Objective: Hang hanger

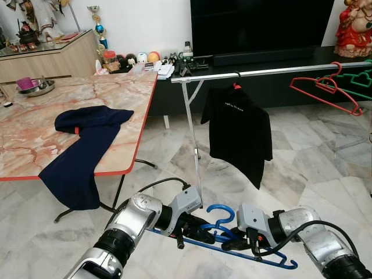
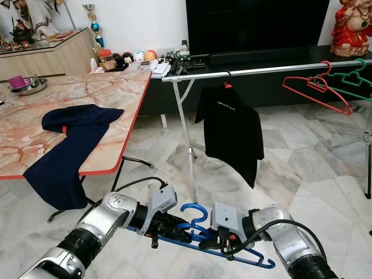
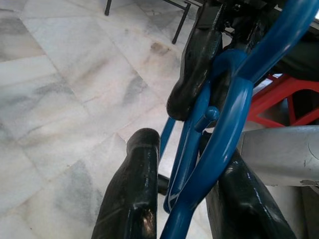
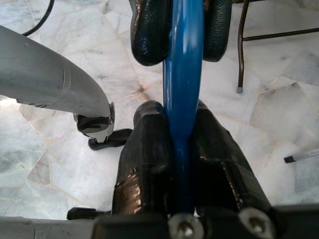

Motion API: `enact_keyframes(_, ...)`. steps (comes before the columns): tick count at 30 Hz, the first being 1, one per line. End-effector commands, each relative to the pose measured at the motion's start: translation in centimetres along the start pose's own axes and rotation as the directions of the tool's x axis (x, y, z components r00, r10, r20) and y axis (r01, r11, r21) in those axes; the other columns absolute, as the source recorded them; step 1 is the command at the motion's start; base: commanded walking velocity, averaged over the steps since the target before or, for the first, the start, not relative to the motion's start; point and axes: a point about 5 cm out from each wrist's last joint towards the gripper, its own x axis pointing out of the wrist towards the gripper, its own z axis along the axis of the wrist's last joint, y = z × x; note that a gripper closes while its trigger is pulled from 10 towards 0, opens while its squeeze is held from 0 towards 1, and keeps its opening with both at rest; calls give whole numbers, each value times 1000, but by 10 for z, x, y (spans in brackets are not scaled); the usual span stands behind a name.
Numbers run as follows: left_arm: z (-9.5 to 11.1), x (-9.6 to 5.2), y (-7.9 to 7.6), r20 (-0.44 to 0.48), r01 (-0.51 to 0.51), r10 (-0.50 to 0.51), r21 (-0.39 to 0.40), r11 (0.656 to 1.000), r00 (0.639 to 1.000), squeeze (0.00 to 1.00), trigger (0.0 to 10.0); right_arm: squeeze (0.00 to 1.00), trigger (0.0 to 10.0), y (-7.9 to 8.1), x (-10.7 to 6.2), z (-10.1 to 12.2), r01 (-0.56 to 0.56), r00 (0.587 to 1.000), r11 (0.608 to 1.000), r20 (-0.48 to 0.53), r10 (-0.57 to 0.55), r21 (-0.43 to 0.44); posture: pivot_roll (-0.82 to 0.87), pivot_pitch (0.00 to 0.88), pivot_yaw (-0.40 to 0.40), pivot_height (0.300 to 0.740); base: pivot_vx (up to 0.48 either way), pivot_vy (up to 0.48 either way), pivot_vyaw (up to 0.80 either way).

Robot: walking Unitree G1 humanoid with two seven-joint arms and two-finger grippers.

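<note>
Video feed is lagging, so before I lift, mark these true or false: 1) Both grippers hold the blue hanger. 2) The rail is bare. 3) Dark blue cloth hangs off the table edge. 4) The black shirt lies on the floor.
1) False: only the right gripper is shut on the blue hanger.
2) False: the rail carries a black shirt, a red hanger and a green hanger.
3) True: the dark blue cloth hangs over the table edge.
4) False: it hangs from the rail.

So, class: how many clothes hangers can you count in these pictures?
4. A blue hanger held low by the right claw; one under the black shirt on the rail; a red hanger and a green hanger at the rail's right end. Others may be out of frame.
</note>
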Motion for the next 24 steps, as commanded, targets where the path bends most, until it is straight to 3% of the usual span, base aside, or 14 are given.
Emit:
enact_keyframes(1,3,-1,-2,5,21,-22,50,999,1000,0,10000,0,0,0,1,1,-1,1000,1000,0,2,-10,6,0,91,740,0,0,0)
enact_keyframes(11,0,-7,-3,-4,21,-21,77,997,1000,0,10000,0,0,3,1,-1,-14,1000,1000,-1,14,-4,7,0,83,740,0,0,0)
enact_keyframes(12,0,-8,-3,0,28,-28,80,996,1000,322,10000,0,0,4,1,-2,-16,1000,1000,-1,16,-2,8,0,80,740,0,0,0)
enact_keyframes(13,0,-10,-4,7,41,-42,87,995,999,1000,10000,0,0,5,1,-3,-22,1000,1000,-3,22,5,8,0,77,740,0,0,0)
enact_keyframes(21,-5,-22,-3,-11,40,-39,94,995,999,1000,10000,0,0,12,2,-18,-30,999,997,-21,31,69,12,0,69,740,0,0,0)
enact_keyframes(24,-9,-38,2,-23,3,-1,81,997,1000,1000,10000,0,0,20,3,-31,-45,998,992,-38,50,116,16,1,63,740,0,0,0)
